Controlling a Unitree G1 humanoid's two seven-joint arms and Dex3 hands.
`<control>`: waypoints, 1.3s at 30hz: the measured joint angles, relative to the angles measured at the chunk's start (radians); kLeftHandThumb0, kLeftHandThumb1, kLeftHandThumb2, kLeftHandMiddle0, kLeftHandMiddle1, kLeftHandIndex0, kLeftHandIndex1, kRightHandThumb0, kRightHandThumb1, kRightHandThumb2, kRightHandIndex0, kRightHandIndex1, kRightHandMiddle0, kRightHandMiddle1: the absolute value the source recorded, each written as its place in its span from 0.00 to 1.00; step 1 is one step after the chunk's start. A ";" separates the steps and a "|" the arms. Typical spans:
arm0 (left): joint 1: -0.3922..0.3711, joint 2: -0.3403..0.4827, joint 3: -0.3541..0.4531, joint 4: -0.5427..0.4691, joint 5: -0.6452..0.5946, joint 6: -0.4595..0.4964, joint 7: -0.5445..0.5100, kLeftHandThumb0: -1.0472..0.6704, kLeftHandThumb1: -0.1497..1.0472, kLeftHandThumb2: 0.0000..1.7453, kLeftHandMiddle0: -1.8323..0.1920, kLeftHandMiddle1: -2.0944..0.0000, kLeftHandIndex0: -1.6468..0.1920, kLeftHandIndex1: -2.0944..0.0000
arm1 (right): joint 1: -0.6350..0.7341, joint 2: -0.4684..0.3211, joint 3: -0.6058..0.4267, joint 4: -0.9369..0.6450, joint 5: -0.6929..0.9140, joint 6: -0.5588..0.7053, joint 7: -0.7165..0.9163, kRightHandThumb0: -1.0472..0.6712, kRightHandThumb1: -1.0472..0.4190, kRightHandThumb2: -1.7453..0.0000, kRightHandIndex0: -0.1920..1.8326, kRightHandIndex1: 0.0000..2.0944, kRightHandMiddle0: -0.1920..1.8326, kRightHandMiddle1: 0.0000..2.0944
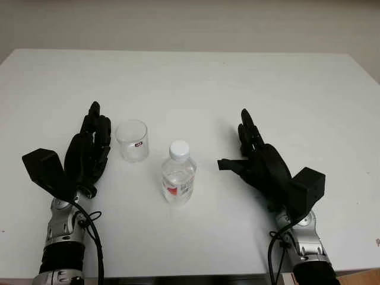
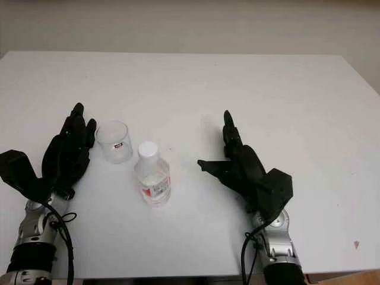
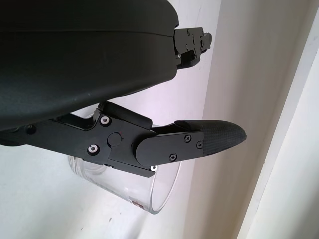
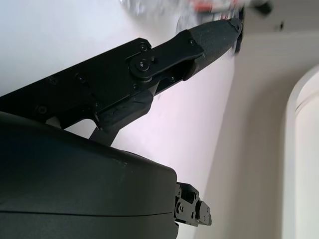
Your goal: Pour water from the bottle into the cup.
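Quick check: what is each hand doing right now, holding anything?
Left hand: open, holding nothing, beside the cup.
Right hand: open, holding nothing, to the side of the bottle.

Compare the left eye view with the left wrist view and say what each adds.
Left eye view alone: the capped bottle standing upright on the white table, and the open right hand apart from the bottle. Left wrist view alone: a close look at the left hand's finger crossing the cup's rim. Both: the clear cup and the open left hand.
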 measured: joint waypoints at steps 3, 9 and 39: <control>0.000 -0.001 0.000 0.001 0.000 -0.010 0.003 0.17 1.00 0.32 0.95 0.97 0.95 0.97 | 0.036 -0.004 0.035 -0.120 0.017 0.033 0.047 0.06 0.13 0.98 0.00 0.00 0.00 0.00; 0.000 -0.002 -0.001 0.003 0.001 -0.019 0.003 0.16 1.00 0.32 0.95 0.97 0.95 0.97 | 0.107 -0.039 0.115 -0.316 0.041 0.126 0.137 0.06 0.14 0.98 0.00 0.00 0.00 0.00; 0.017 -0.020 -0.002 -0.019 0.000 -0.021 0.022 0.17 1.00 0.29 0.96 0.97 0.95 0.97 | 0.029 0.108 0.229 -0.072 -0.017 0.049 0.085 0.08 0.14 0.97 0.00 0.00 0.00 0.00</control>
